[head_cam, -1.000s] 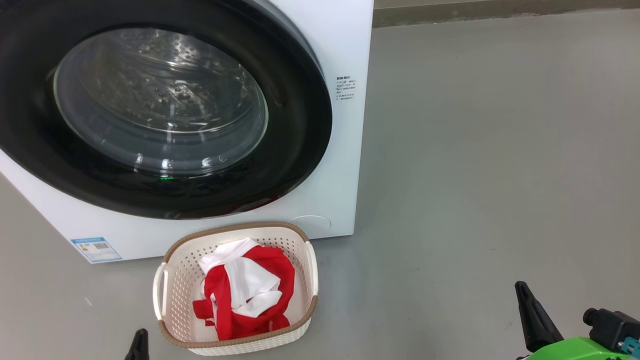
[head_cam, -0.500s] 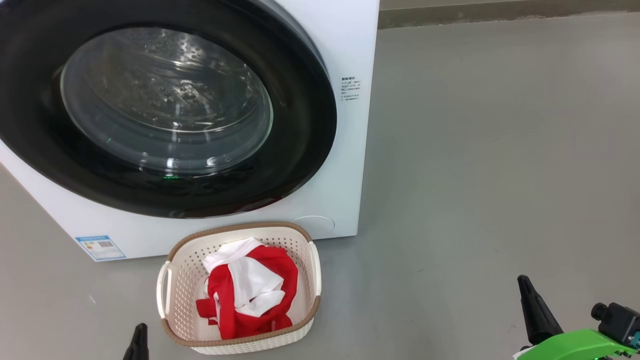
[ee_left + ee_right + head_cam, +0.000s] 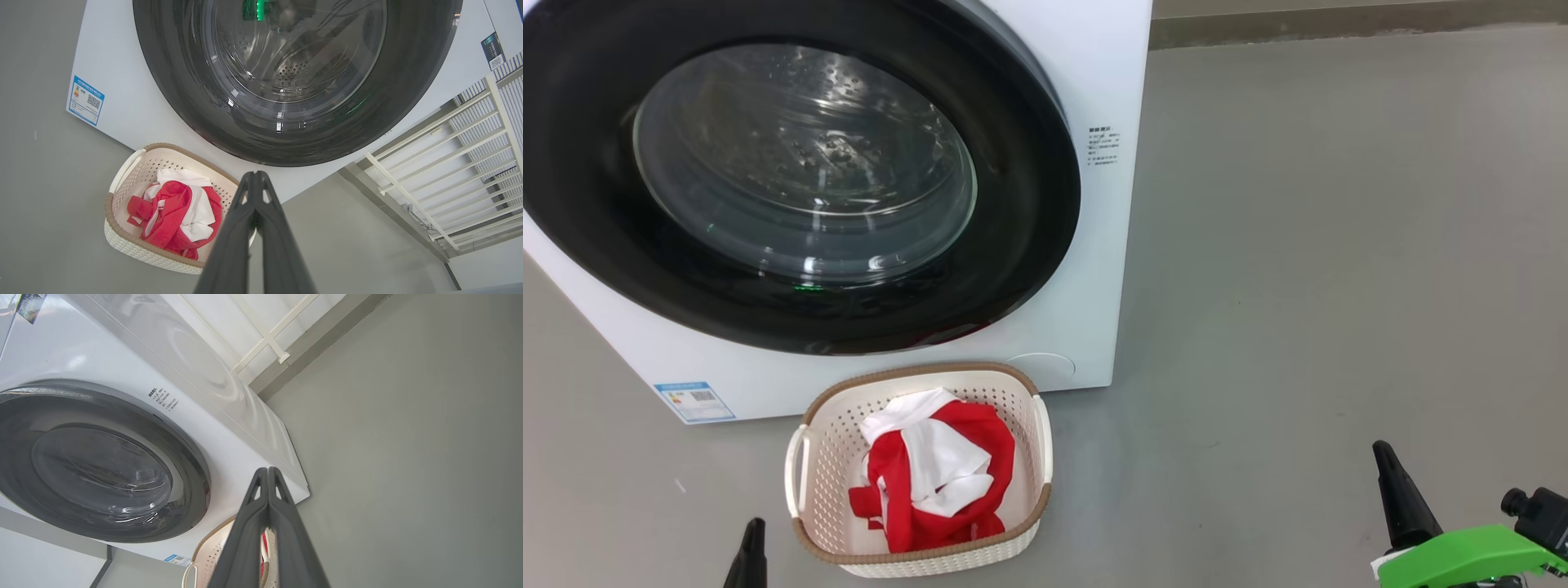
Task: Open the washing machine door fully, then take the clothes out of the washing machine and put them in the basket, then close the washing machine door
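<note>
Floor: plain grey, smooth floor [image 3: 1339, 245] in front of and to the right of the machine.
Background: white slatted rack [image 3: 449, 163] behind the machine, seen in the left wrist view.
Machine: big white boxy front-loading washing machine [image 3: 1094, 65], standing on the floor.
Door: large round glossy black-rimmed door [image 3: 1029, 204] with a bulging clear glass window, lying flush against the machine front; perforated steel drum visible through the glass.
Blue label: small blue sticker [image 3: 694, 400] with a QR code at the front's lower left corner; print too small to read.
Grey print: short block of small grey writing [image 3: 1103, 145] on the white front just right of the door rim; not legible.
Dark sticker: small dark sticker [image 3: 492, 51] with a QR code on the white casing; wording unreadable.
Basket: small cream perforated plastic basket [image 3: 923, 557] with a brown woven-look rim, on the floor just before the machine, below the door.
Clothes: bright red and white fabric clothes [image 3: 931, 482], bunched inside the basket.
Left claw: left claw [image 3: 255, 174], dark fingers pressed together, gripping nothing, over bare floor just left of the basket.
Right claw: right claw [image 3: 267, 470], fingers pressed together, empty, over bare floor well right of the basket.
Right arm: bright green cover [image 3: 1462, 555] behind the fingers.
</note>
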You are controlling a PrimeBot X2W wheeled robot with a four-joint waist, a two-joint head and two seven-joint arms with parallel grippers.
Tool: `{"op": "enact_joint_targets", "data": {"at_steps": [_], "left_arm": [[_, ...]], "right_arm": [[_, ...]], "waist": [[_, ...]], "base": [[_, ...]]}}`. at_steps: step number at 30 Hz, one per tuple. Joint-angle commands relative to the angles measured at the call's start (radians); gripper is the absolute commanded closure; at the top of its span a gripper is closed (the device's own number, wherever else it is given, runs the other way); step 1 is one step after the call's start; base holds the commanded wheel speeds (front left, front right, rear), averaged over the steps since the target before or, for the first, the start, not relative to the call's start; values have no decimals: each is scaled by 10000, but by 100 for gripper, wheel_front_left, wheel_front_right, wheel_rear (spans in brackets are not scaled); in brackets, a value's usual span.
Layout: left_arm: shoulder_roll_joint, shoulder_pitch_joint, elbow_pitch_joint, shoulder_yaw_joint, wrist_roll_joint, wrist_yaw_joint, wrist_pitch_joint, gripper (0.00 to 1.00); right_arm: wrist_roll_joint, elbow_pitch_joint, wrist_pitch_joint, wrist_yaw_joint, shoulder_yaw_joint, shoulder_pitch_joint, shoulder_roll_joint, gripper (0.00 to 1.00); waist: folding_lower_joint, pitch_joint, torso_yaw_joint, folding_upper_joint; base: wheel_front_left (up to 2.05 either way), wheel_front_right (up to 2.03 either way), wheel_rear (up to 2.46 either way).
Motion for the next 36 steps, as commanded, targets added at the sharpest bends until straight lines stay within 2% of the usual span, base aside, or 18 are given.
{"op": "enact_joint_targets", "data": {"at_steps": [1, 36], "left_arm": [[80, -474, -198, 130, -290, -32, 60, 100], [36, -1109, -77, 177, -3816, -50, 1038, 100]], "right_arm": [[285, -288, 66, -5, 20, -459, -111, 100], [3456, -541, 1064, -8, -281, -870, 10, 100]], "waist": [[-1, -4, 15, 0], [-1, -77, 297, 0]], "base": [[0, 0, 0], [0, 0, 0]]}}
